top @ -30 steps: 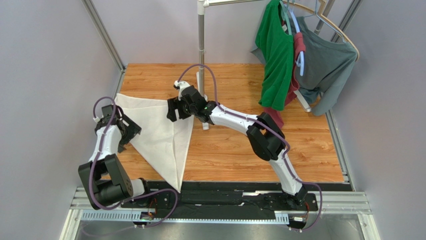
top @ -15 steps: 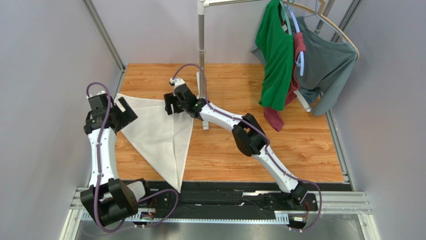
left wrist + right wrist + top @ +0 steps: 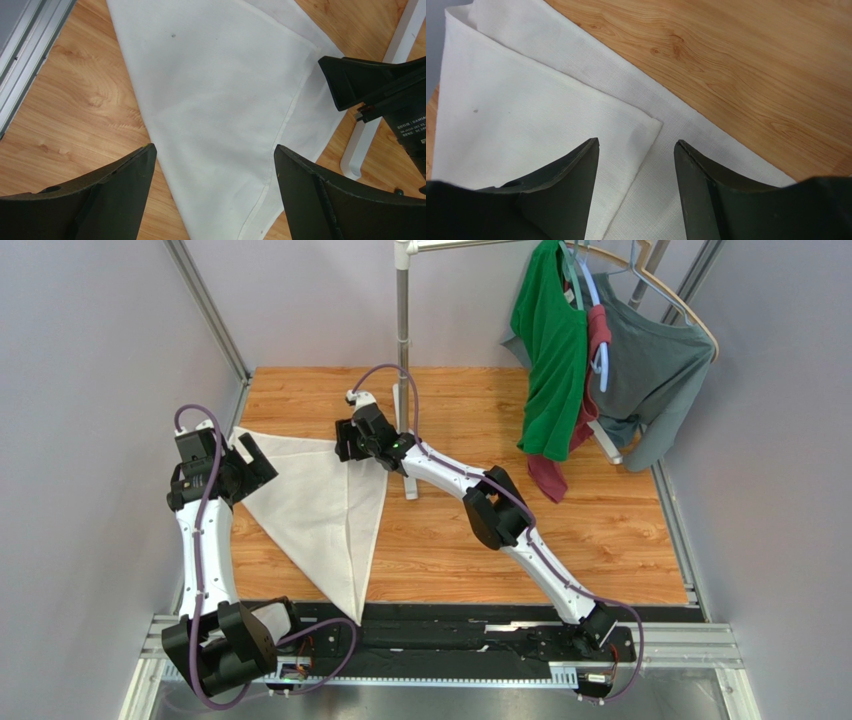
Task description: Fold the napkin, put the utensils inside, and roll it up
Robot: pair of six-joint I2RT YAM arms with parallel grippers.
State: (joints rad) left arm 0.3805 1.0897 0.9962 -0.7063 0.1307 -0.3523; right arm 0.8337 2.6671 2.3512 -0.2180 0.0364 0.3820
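Stretching out since a second ago, the left arm is now reaching long and nearly straight up the left side of the table (image 3: pixel 520 550), and the left gripper (image 3: pixel 243 458) is hanging over the napkin's far-left corner with jaws spread wide, holding nothing

In the left wrist view the left gripper (image 3: pixel 214 150) is looking down on the napkin (image 3: pixel 220 115) – cloth is lying flat under the gap and running away toward the right arm

From above, the napkin (image 3: pixel 325 505) is lying as a folded triangle, its far edge running left to right between the two grippers and its long point trailing back toward the near edge

The right gripper (image 3: pixel 347 443) is the nearer one to the far-right corner; it has slid a little farther out and its jaws are narrowing, though they are standing apart and not pinching yet. In its own view the right gripper (image 3: pixel 636 145) is straddling the top layer's corner – just ahead of the gap, tending toward the right finger. I judge a short drop and a squeeze would catch it

The right arm is lying low and extended, passing just beside the stand (image 3: pixel 403 350)

No spoon is showing
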